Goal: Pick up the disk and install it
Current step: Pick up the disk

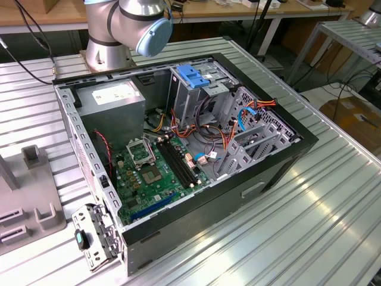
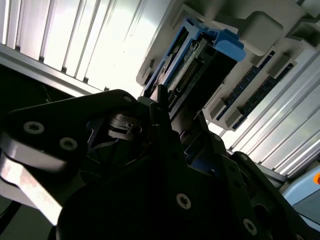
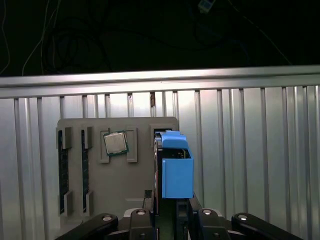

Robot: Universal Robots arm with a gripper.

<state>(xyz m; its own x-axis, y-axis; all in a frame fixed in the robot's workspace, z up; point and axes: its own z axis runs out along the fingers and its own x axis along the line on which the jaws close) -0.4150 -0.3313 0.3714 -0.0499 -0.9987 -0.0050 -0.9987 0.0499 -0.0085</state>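
Ribbed aluminium table (image 1: 309, 226) carries the whole set-up. Nearest, at the exterior view's left, lies a grey fixture tray (image 1: 36, 217). In the first wrist view this tray (image 3: 120, 190) holds memory modules (image 3: 63, 170) and a processor chip (image 3: 115, 143); the disk (image 3: 177, 172) is held on edge above the tray by the gripper, one blue side rail uppermost. The gripper (image 3: 170, 207) straddles the disk's near end; its jaws are clenched on the disk. The second wrist view shows the disk (image 2: 200, 60) lifted above the tray. The disk is judged stiff, dense for its size and sensitive to shock. Its smooth metal faces may slip, and its plastic rails may flex, so the broad flat faces, clear of the connector end, are the sounder hold. Farther off sits the open computer case (image 1: 178, 223), with the drive cage (image 1: 193, 77) and its blue latch toward the far side, and the robot base (image 1: 107, 53) beyond.
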